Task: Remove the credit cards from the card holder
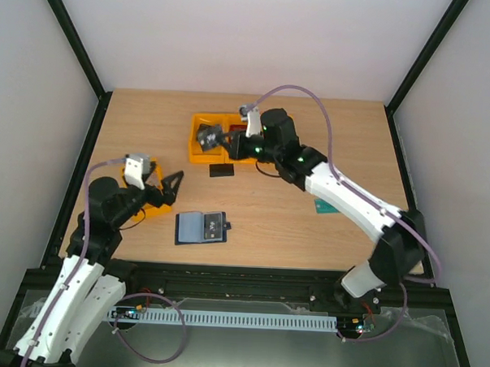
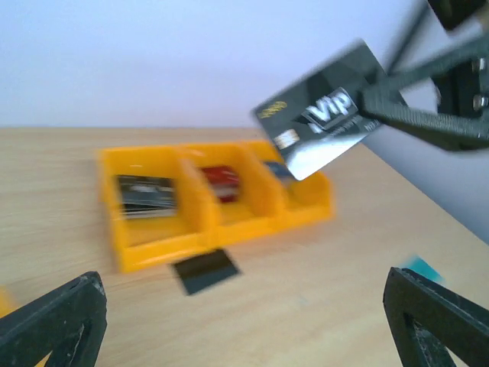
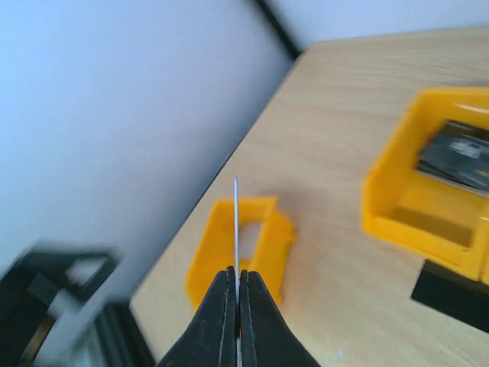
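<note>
a: well, where do things lie in the top view?

b: the card holder (image 1: pixel 201 228) lies open and flat on the surface (image 1: pixel 299 239), close to the left tool (image 1: pixel 165 191). that tool is spread wide over a small orange bin (image 1: pixel 146 204) and carries nothing. the right tool (image 1: pixel 222 140) is pinched on a dark card (image 1: pixel 207 137) above the long orange bin (image 1: pixel 194 149). a black card (image 1: pixel 222 171) lies just beside that bin. a teal card (image 1: pixel 324 206) lies well apart from it, near the right arm.

a: and the left wrist view?

b: it is blurred, but the dark card shows a glossy face with silver "vip" lettering and rounded corners. it is flat plastic, gripped near one end. it looks light and stiff, and its faces are probably slick, so a firm pinch across the edge suits it. the left fingers (image 2: pixel 57 325) sit far apart at the bottom corners.

a: the right wrist view?

b: the card is seen edge-on, a hair-thin pale line rising from between the closed jaws. being that thin, a card lying flat would likely be hard to lift. one poking out of a sleeve offers a free edge to grip. the bins are moulded hard plastic and the surface is pale wood grain.
</note>
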Controlling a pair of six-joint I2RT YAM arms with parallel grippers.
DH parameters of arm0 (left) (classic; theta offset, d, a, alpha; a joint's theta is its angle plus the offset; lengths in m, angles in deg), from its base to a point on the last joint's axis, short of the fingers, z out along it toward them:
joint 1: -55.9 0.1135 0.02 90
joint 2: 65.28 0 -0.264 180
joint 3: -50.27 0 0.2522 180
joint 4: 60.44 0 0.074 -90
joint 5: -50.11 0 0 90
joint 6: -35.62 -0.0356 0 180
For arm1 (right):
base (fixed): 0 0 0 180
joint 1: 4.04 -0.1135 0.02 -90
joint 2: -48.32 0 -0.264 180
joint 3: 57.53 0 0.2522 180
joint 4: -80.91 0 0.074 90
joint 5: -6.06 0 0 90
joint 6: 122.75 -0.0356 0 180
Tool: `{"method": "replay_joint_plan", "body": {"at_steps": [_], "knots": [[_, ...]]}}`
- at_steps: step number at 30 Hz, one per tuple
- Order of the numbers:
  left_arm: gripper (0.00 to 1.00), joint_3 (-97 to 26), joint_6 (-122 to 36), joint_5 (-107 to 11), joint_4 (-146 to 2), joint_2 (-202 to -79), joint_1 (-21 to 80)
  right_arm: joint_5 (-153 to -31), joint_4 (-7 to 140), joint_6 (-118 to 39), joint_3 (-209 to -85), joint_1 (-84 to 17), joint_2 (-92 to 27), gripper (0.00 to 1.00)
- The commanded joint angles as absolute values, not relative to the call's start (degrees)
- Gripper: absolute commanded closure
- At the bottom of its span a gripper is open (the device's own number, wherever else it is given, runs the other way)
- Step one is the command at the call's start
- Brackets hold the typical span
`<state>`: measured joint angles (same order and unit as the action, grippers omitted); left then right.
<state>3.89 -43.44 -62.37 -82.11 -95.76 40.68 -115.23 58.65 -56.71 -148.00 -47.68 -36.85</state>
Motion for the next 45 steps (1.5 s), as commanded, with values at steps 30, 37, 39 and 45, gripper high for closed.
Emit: {"method": "replay_joint_plan", "body": {"at_steps": [30,37,39,45], "knots": [[0.01,19.8,-11.8,-39.9,-84.2,-73.8,53.3,-78.3,63.7,-104.6,-186.8,-45.0,-90.6,0.98],[0.01,20.0,-12.1,-39.3,-84.3,-74.1,53.4,-81.8,64.6,-107.9,-188.9,-44.6,-94.7,0.98],[0.0,20.1,-12.2,-39.2,-84.2,-74.1,53.4,-82.9,64.2,-107.6,-191.5,-44.4,-96.4,0.98],[0.01,20.4,-11.8,-39.2,-84.7,-74.3,53.4,-85.4,61.8,-107.4,-193.9,-43.7,-97.8,0.83]]}}
